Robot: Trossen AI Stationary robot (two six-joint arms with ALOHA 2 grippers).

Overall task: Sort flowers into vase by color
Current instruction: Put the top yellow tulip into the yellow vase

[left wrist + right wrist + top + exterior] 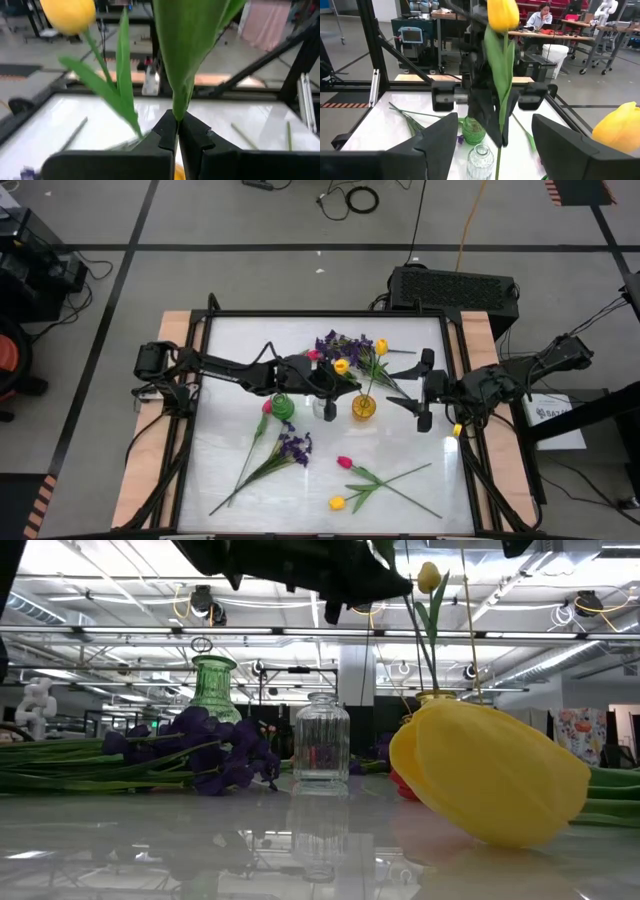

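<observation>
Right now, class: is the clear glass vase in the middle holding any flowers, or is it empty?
Empty. In the low view the clear glass vase stands upright with nothing rising from its mouth, and the right wrist view shows its mouth bare.

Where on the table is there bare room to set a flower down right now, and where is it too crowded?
Bare table: the back-left corner, behind the left arm, and the front-right strip right of the crossed tulips. Crowded: the centre, where the left gripper, shut on a yellow tulip, meets the open right gripper over the green vase, clear vase and yellow vase.
</observation>
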